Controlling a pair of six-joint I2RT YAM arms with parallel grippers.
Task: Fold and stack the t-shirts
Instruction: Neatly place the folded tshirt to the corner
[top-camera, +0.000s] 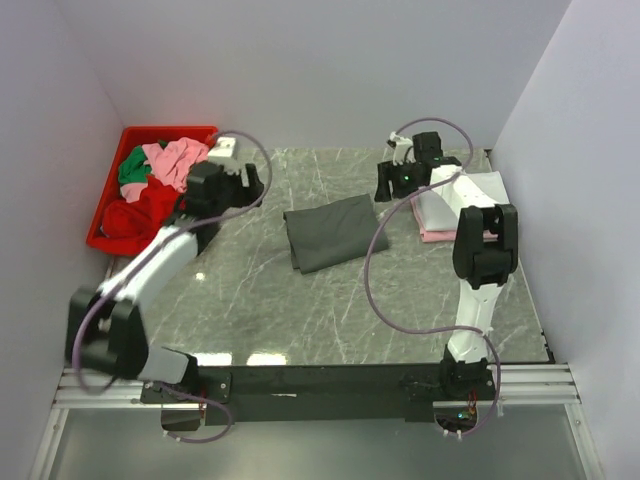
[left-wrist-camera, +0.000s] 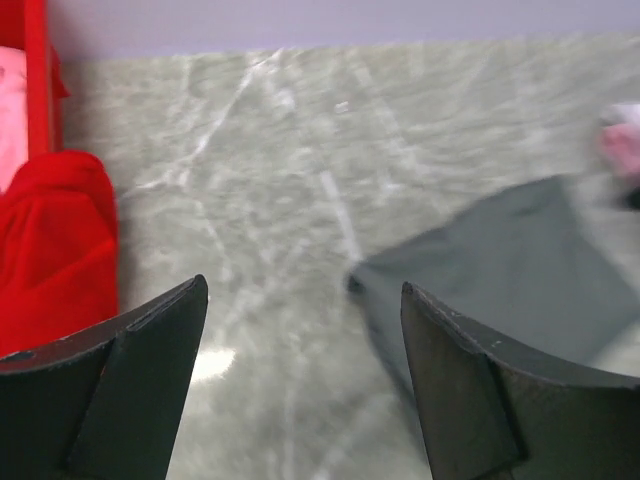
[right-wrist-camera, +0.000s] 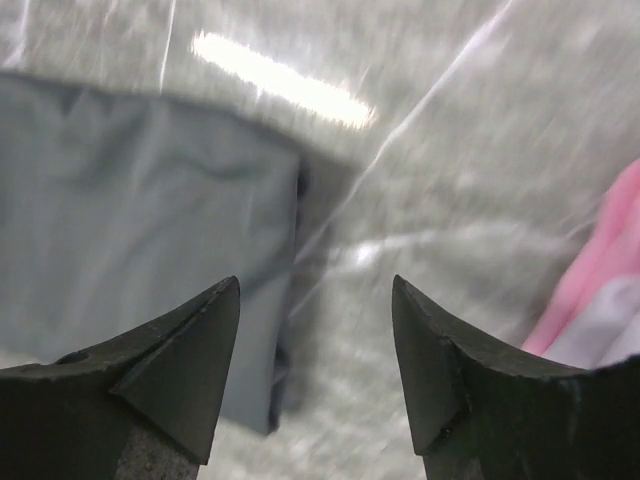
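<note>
1. Because the shirts are light, limp cloth that slumps and slides on itself (judged), grip at a hem or corner w/ all plies pinched, not mid-panel. Top view: dark grey t-shirt (top-camera: 330, 232) lies folded mid-table (top-camera: 250, 300), apart from both grippers. White t-shirt (top-camera: 468, 192) sits folded on folded pink t-shirt (top-camera: 440, 235) at right. Red t-shirt (top-camera: 140, 215), green t-shirt (top-camera: 133, 166) and loose pink t-shirt (top-camera: 178, 158) are heaped in red bin (top-camera: 105, 205). Left arm reaches fwd, left gripper (top-camera: 248, 182) near bin. Right arm is upright w/ elbow bent, right gripper (top-camera: 384, 186) between grey shirt and stack.
2. Left wrist view: left gripper (left-wrist-camera: 302, 290) spread wide, empty, over bare table. Dark grey t-shirt (left-wrist-camera: 510, 260) ahead-right; red t-shirt (left-wrist-camera: 50, 250) at left.
3. Right wrist view: right gripper (right-wrist-camera: 315, 283) spread wide, empty. Dark grey t-shirt (right-wrist-camera: 130, 200) edge lies below the left finger; folded pink t-shirt (right-wrist-camera: 600, 255) at right.
</note>
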